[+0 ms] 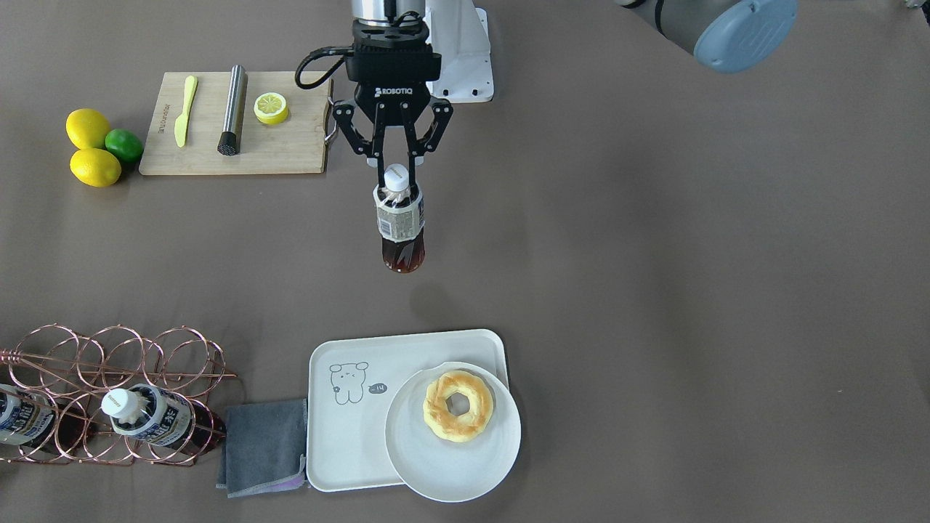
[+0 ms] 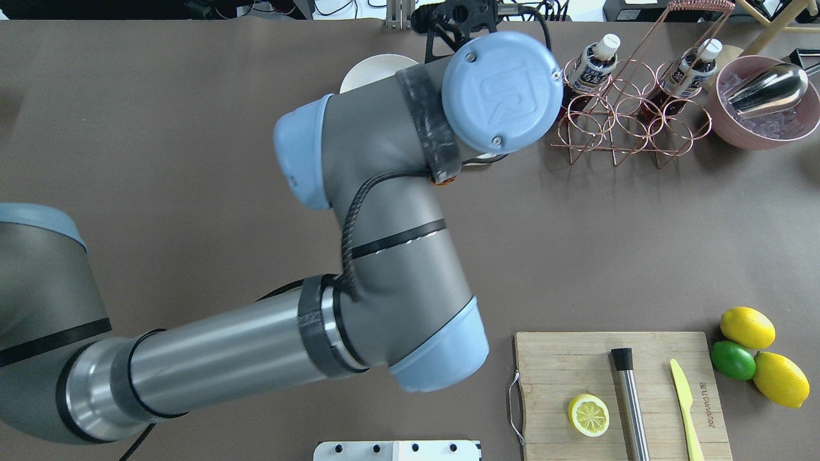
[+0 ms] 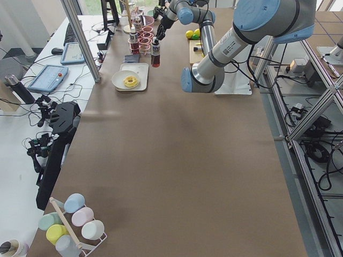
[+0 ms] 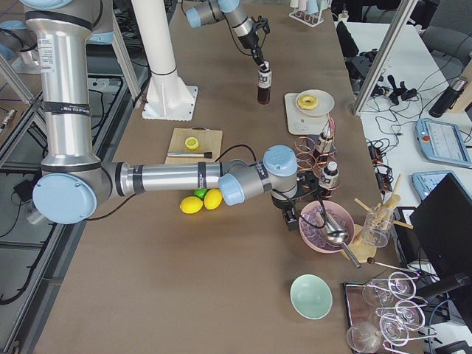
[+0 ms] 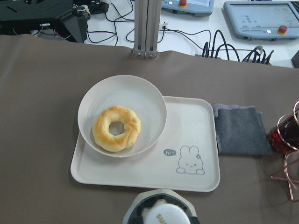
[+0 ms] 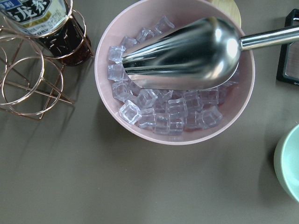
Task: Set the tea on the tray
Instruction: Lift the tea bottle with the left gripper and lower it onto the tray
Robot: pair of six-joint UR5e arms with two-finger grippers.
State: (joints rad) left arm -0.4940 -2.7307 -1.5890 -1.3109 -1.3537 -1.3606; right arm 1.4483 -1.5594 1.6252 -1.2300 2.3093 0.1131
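Note:
My left gripper (image 1: 396,176) is shut on the neck of the tea bottle (image 1: 399,225), just under its white cap. The bottle hangs upright above the bare table, between the cutting board and the tray. The white tray (image 1: 349,436) with the rabbit drawing lies nearer the operators' side. It carries a round plate (image 1: 450,468) with a doughnut (image 1: 458,405). In the left wrist view the cap (image 5: 161,217) sits at the bottom edge, short of the tray (image 5: 196,121). My right gripper (image 4: 290,212) hovers by the pink ice bowl (image 6: 117,121); it is open.
A copper wire rack (image 1: 116,363) holds two more tea bottles (image 1: 149,421) left of the tray. A grey cloth (image 1: 265,447) lies between the rack and the tray. A wooden cutting board (image 1: 290,145) holds a knife, a steel muddler and a lemon half. Lemons and a lime (image 1: 126,147) lie beside it.

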